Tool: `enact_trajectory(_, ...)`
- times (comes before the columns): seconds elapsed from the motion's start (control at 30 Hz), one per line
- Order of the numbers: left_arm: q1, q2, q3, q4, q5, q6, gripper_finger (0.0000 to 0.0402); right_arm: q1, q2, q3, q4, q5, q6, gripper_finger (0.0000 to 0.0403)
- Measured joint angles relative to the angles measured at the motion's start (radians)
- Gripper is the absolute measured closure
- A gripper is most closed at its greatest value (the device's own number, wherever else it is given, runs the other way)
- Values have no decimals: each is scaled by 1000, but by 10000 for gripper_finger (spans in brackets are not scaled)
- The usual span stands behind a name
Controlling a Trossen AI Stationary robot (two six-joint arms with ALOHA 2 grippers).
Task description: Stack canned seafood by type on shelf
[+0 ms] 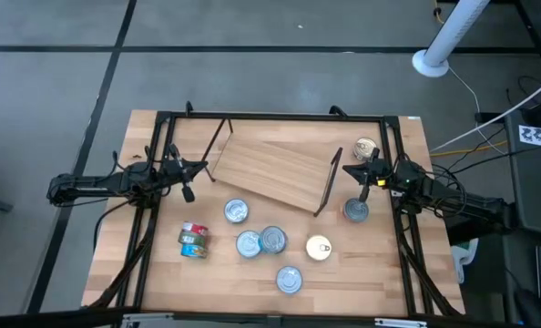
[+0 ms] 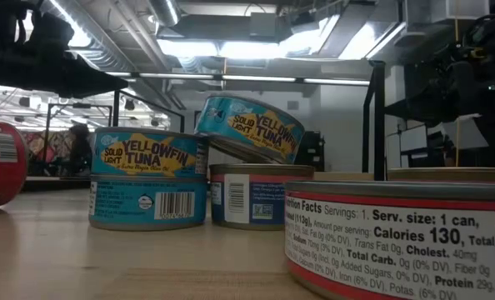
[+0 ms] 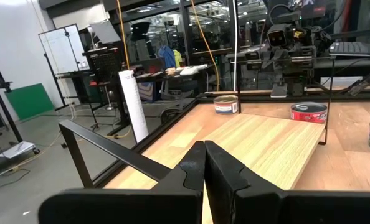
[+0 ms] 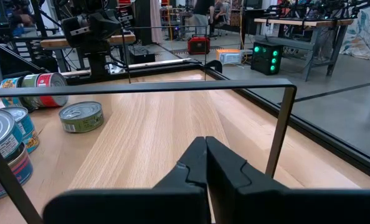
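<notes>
While both arms wait, left gripper and right gripper clenched on nothing, shelf lies overturned mid-tabletop, cans scattered over the front half and up the right side; next: right it

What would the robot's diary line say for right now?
left gripper: shut, empty | right gripper: shut, empty | light-wood board shelf: bare | small round seafood tins: on table
</notes>
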Motion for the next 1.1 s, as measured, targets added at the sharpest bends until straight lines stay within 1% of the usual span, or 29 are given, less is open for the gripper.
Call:
enact_trajectory(0.67, 0, 0, 0, 1, 0, -8, 398, 0, 0, 0, 31, 10, 0, 398)
enact_trajectory(0.9, 0, 0, 0, 4, 0, -133, 398, 0, 0, 0, 36, 3, 0, 397)
enact_trajectory(1.0, 0, 0, 0, 4, 1, -222, 398, 0, 0, 0, 39, 1, 0, 397)
enact_trajectory(1.1, 0, 0, 0, 4, 1, -341, 398, 0, 0, 0, 40, 1, 0, 397)
